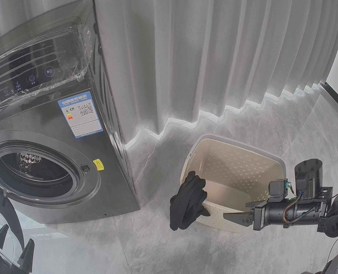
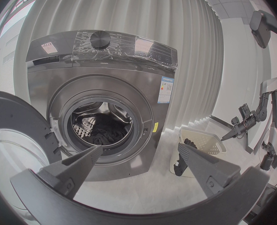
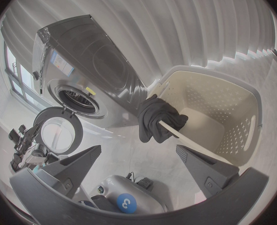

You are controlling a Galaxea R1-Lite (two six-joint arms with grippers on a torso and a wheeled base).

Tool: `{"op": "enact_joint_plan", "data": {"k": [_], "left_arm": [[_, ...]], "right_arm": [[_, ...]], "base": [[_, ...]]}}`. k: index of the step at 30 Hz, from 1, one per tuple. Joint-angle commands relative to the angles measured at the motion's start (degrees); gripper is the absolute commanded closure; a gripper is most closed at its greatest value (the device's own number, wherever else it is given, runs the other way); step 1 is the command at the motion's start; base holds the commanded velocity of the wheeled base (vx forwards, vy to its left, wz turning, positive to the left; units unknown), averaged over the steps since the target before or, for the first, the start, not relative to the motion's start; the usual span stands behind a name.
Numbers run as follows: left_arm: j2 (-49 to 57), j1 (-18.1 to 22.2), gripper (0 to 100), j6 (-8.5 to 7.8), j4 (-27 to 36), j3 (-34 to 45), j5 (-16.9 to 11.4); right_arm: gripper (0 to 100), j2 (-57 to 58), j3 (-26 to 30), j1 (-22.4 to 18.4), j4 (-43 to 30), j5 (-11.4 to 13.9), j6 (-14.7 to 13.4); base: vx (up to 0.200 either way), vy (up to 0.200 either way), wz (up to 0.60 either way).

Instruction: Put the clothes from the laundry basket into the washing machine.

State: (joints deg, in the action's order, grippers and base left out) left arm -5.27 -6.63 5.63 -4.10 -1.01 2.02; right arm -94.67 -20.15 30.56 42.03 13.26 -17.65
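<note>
Your right gripper [image 3: 138, 150] is open, holding nothing. The black cloth [image 3: 154, 119] hangs over the laundry basket [image 3: 216, 75] rim, just ahead of its tips. Pinch a thick bunch, not the rim.

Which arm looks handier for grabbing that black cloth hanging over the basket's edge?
Likely right: the right gripper, open, is beside the basket, near the black cloth; the left gripper is by the washing machine.
</note>
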Motion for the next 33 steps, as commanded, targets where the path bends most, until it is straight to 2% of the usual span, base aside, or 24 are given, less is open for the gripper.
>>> {"op": "enact_joint_plan", "data": {"k": [1, 7, 23, 26, 30, 33], "left_arm": [[-0.1, 0.0, 0, 0.26, 0.0, 1.0, -0.1], [-0.1, 0.0, 0, -0.01, 0.0, 1.0, -0.1], [-0.1, 0.0, 0, 0.08, 0.0, 1.0, -0.1], [-0.1, 0.0, 0, -0.09, 0.0, 1.0, -0.1], [-0.1, 0.0, 0, -0.01, 0.0, 1.0, 0.0], [-0.1, 0.0, 0, -0.18, -0.1, 1.0, -0.1]], "right_arm": [[0, -6.9, -0.9, 1.8, 4.7, -2.8, -2.2], [0, -14.8, -4.1, 2.3, 11.8, -3.3, -4.9], [0, -29.3, -16.9, 2.3, 12.7, -3.4, -12.6], [0, -31.5, -19.0, 2.2, 12.8, -3.4, -12.9], [0, -34.0, -20.9, 2.2, 13.0, -5.4, -12.9], [0, -34.0, -21.5, 2.3, 13.0, -5.5, -13.2]], "base": [[0.2, 0.0, 0.0], [0.0, 0.0, 0.0], [0.0, 0.0, 0.0], [0.0, 0.0, 0.0], [0.1, 0.0, 0.0], [0.067, 0.0, 0.0]]}}
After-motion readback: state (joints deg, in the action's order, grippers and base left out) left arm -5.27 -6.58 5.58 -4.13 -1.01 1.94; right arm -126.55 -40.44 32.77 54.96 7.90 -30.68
